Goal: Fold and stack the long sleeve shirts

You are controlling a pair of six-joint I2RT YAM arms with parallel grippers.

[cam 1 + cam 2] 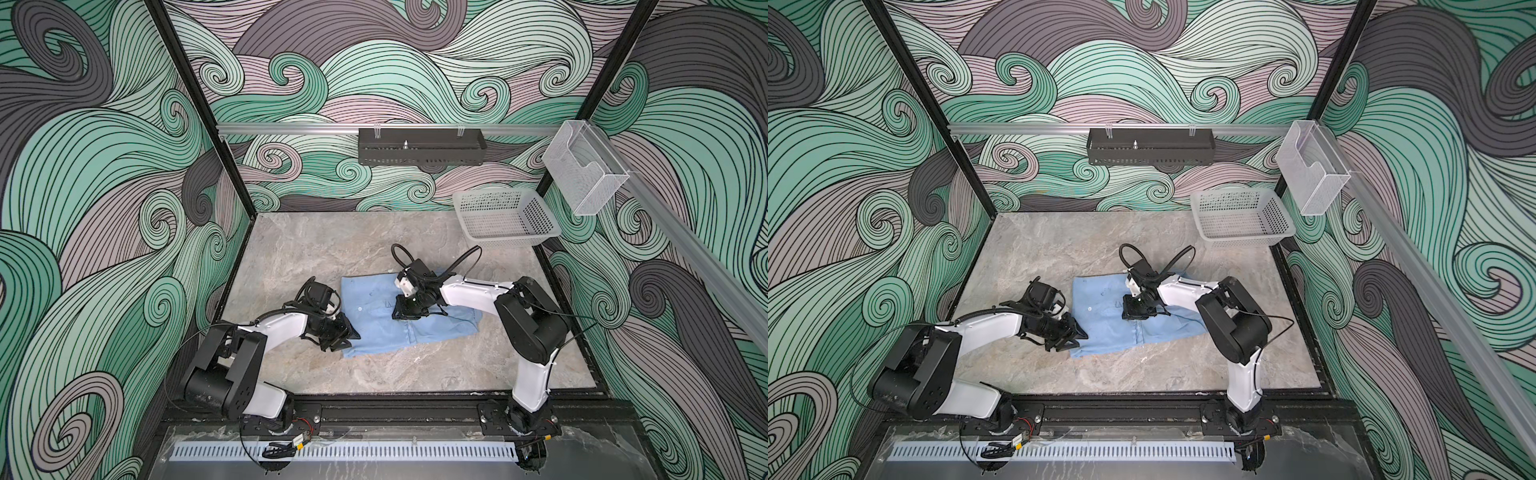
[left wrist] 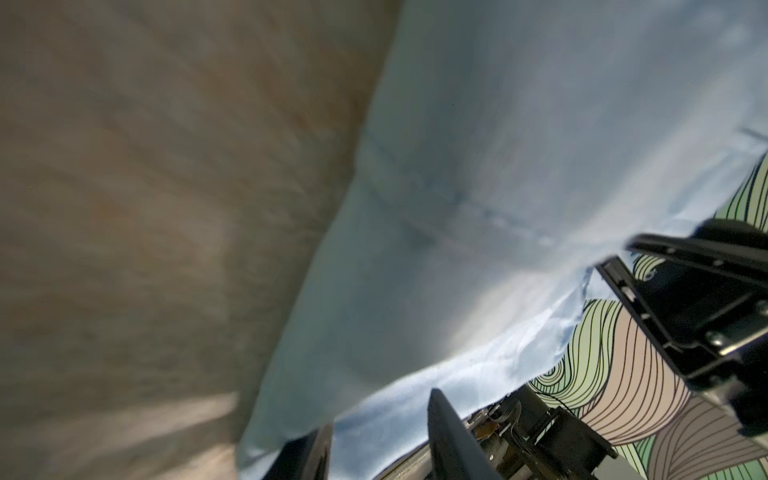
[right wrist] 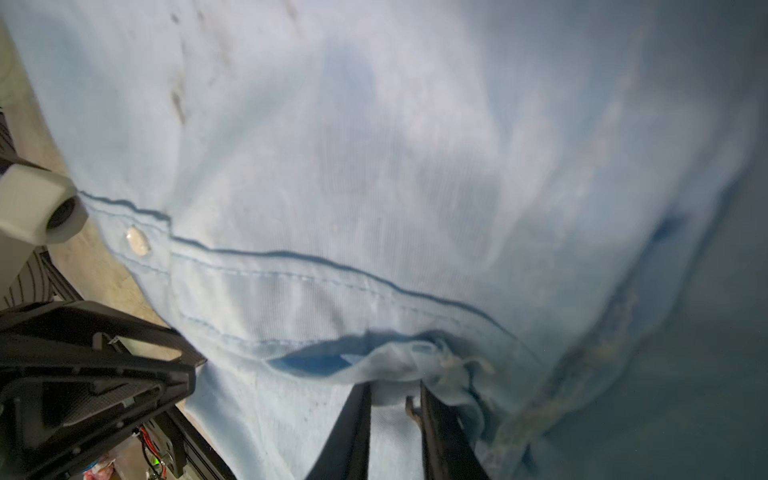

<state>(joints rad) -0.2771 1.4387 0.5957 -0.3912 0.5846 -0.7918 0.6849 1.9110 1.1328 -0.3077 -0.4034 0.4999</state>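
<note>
The shirt (image 1: 370, 316) is lying partly folded in the middle of the table (image 1: 307, 249), a little nearer its front edge, with a looser, rumpled end trailing toward the right edge. The right gripper (image 1: 400, 315) is bearing down on the shirt's middle, and in its wrist view its fingers (image 3: 353, 424) are standing a little apart at a small raised lip of cloth beside the stitched, buttoned band. That lip is looking thin, so a bite there would probably take only the top layer, and a lift from here is risking peeling that layer off the ones beneath and undoing the fold. The left gripper (image 1: 351, 338) is hovering at the shirt's left near corner with its jaws standing apart and nothing visibly caught, and I cannot tell whether its tips are touching cloth. If it is missing the edge when it closes, the two arms are going to be pulling unevenly and skewing the shirt. The basket (image 1: 513, 240) is sitting well apart in the far right corner
</note>
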